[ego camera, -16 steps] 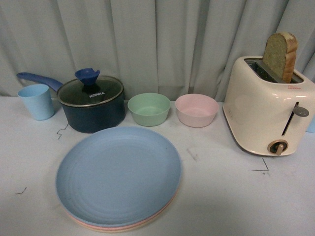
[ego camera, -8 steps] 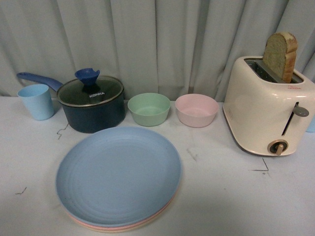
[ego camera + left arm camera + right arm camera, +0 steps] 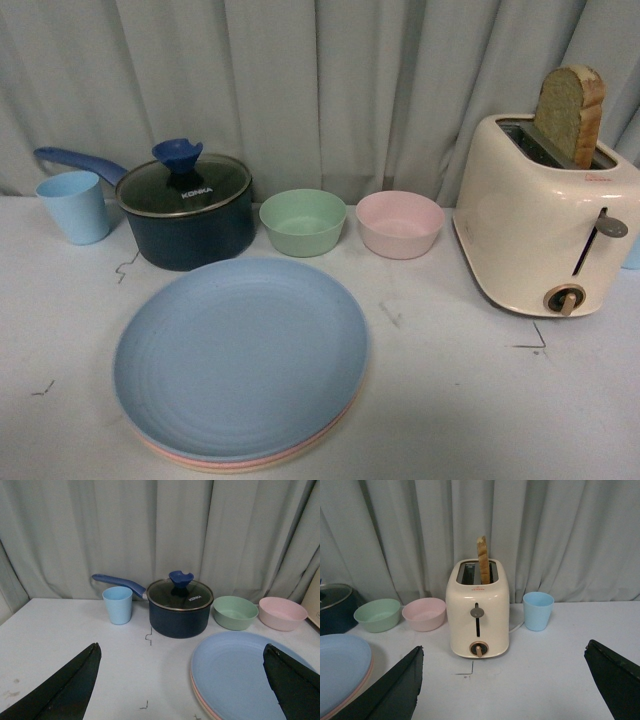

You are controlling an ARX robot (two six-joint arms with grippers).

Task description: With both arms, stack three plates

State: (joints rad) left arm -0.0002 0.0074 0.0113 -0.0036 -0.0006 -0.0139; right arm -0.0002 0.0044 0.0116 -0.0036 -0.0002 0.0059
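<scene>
The three plates lie in one stack at the front left of the table, the light blue plate [image 3: 240,355] on top. Under it only a thin pink rim [image 3: 180,455] and a cream rim [image 3: 235,467] show at the front edge. The left wrist view has the stack [image 3: 240,677] under the left gripper [image 3: 182,650], which is open and empty, one finger above the blue plate. In the right wrist view the stack's edge [image 3: 340,667] lies at one side. The right gripper [image 3: 502,652] is open and empty over bare table before the toaster. Neither arm shows in the front view.
Behind the stack stand a dark blue lidded pot [image 3: 185,210], a light blue cup [image 3: 75,205], a mint-green bowl [image 3: 303,221] and a pink bowl [image 3: 399,223]. A cream toaster [image 3: 545,225] with a bread slice stands at the right. A second blue cup [image 3: 538,610] is beside it.
</scene>
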